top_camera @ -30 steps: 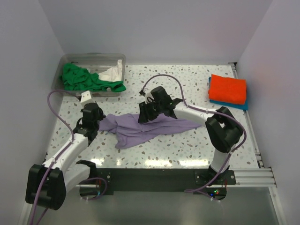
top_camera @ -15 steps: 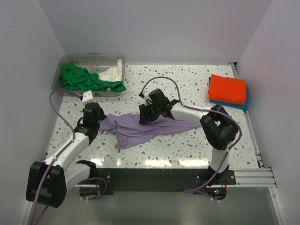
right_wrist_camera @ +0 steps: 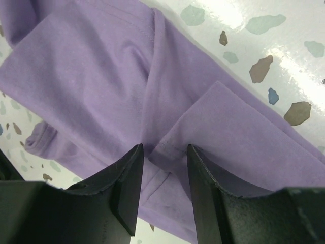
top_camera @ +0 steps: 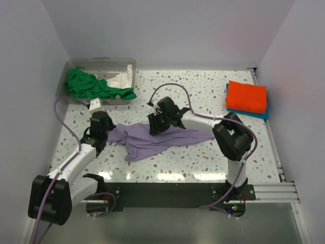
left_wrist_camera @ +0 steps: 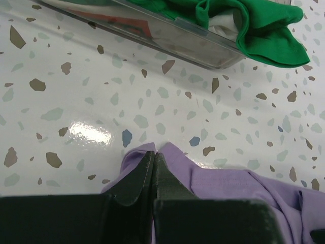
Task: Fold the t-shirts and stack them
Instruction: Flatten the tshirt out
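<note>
A lavender t-shirt [top_camera: 152, 140] lies crumpled and stretched across the middle of the table. My left gripper [top_camera: 105, 130] is shut on its left end; in the left wrist view the closed jaws [left_wrist_camera: 154, 152] pinch the purple edge [left_wrist_camera: 228, 183]. My right gripper [top_camera: 158, 129] stands open low over the shirt's upper middle. In the right wrist view its fingers [right_wrist_camera: 165, 148] straddle a raised fold of purple cloth [right_wrist_camera: 101, 76]. A green t-shirt [top_camera: 94, 86] and a white one [top_camera: 122, 79] lie in the tub. A folded orange t-shirt [top_camera: 246, 96] rests on a blue one [top_camera: 231, 109] at the far right.
The clear plastic tub [top_camera: 96, 63] stands at the back left, just beyond my left gripper, its wall [left_wrist_camera: 167, 35] close ahead with the green cloth [left_wrist_camera: 254, 30] spilling over its rim. White walls close in on both sides and the back.
My right gripper has come down a little toward the lavender shirt. The left arm has stayed still, keeping its hold.
</note>
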`<action>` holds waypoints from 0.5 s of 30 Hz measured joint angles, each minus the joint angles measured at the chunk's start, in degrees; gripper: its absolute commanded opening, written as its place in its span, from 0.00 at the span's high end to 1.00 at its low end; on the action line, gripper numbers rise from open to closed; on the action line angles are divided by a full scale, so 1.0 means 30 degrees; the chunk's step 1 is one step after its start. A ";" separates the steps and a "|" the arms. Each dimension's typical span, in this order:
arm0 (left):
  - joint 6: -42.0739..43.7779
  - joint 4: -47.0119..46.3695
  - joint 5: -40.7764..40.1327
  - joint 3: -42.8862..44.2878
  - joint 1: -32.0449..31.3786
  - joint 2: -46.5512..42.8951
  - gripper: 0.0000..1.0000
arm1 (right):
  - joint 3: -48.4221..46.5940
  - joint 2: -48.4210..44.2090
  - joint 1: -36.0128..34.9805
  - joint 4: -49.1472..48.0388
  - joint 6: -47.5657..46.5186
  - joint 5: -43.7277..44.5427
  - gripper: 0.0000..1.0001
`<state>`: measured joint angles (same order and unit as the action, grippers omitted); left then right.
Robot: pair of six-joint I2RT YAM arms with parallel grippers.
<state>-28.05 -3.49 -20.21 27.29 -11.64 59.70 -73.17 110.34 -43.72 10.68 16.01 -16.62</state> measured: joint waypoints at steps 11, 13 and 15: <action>-0.0007 -0.0044 0.0095 0.0000 0.0000 -0.0015 1.00 | -0.0459 0.0350 -0.0197 0.0940 -0.0299 0.1158 0.83; 0.0000 -0.0036 0.0087 0.0000 0.0000 -0.0015 1.00 | -0.0517 0.0350 -0.0189 0.1086 -0.0357 0.1239 0.97; 0.0000 -0.0036 0.0036 0.0000 0.0000 -0.0015 1.00 | -0.0597 0.0335 -0.0197 0.1341 -0.0495 0.1297 1.00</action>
<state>-28.05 -3.60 -20.10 27.29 -11.64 59.66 -74.96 111.35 -44.31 14.70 14.52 -12.73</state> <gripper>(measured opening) 0.015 0.033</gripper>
